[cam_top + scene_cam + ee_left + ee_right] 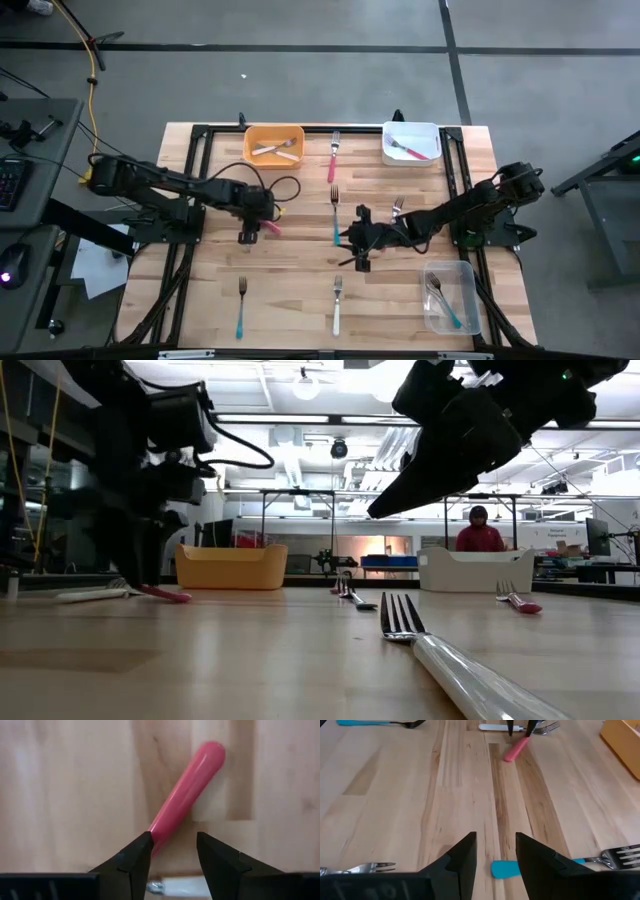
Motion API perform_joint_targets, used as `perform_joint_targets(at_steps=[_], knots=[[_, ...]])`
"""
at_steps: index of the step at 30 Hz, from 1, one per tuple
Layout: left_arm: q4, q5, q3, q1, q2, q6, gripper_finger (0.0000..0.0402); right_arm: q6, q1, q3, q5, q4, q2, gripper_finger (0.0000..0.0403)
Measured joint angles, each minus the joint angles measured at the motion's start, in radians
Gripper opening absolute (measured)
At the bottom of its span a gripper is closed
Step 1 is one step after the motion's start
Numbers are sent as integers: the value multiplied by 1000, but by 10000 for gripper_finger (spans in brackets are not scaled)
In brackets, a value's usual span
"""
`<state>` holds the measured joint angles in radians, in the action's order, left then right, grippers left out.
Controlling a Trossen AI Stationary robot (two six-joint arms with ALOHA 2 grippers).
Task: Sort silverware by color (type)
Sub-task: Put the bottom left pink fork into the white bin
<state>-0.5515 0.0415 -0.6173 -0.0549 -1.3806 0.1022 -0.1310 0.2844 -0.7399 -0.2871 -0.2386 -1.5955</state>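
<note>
Pale wooden table [300, 290] on grey floor; far bench with a seated person [480, 530]. Slim pink-handled fork [185, 795] lying flat left of centre, between parted left gripper [172, 851] fingers; right gripper [495, 851] parted over teal-handled fork [506, 868] mid-table.

Seven loose forks [337, 315] and three bins [274, 127].

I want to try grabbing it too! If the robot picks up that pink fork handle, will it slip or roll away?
The pink fork has a smooth, rounded, shiny handle, so it may slip between the left tool tips and roll a little if nudged. It looks slim and plastic, so probably light and stiff. Its flat metal head would likely stop it rolling far.
</note>
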Motion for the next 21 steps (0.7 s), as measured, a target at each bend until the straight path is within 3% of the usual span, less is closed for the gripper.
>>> perform_joint_targets(at_steps=[5,14,21], knots=[[13,83,-1,0,-26,56,154,0,0,0,0,-1,0,128],[39,93,2,-1,-27,74,152,0,0,0,0,-6,0,128],[39,93,3,-2,-25,7,123,0,0,0,1,-6,0,128]])
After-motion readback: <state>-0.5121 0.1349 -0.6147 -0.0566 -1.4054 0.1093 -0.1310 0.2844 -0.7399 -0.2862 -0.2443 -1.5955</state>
